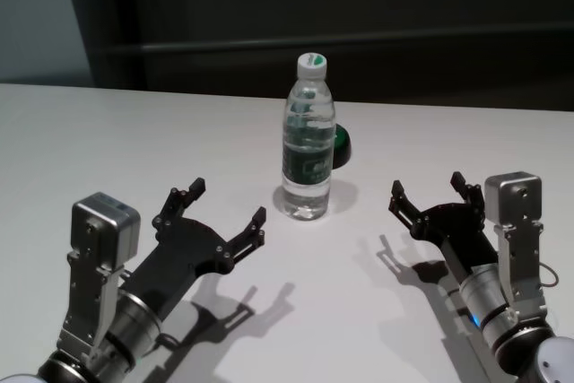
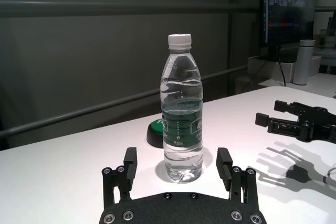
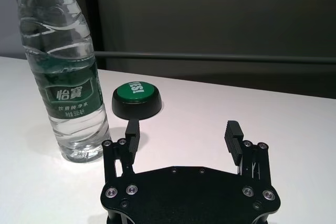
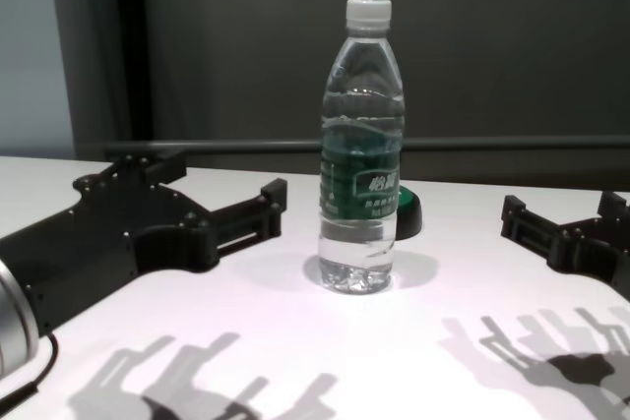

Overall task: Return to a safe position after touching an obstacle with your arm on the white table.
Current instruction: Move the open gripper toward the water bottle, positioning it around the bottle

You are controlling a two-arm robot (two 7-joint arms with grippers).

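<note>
Nearest the cameras we see both forearms held low over the white table (image 1: 108, 132), the largest surface here, on which everything else stands. Our left gripper (image 1: 224, 211) has its fingers spread wide and holds nothing; the obstacle (image 1: 308, 136), a tall clear water bottle with a white cap and green label, stands upright just ahead of those fingertips and slightly toward the right arm, near but apart from them, with bare table showing between in the left wrist view. Our right gripper (image 1: 429, 193) is likewise wide and empty, hovering well to the far side of the bottle from the left one, with the bottle ahead of it and off toward the left arm. Behind the bottle, close beside its base, sits a small green-and-black button (image 3: 137, 100). We judge the step in hand to be the retreat, or its close: neither arm touches the bottle. Any further move calls for drawing the left arm straight back along its own axis, away from the bottle, without sweeping sideways, since a tall narrow bottle would tip easily.
</note>
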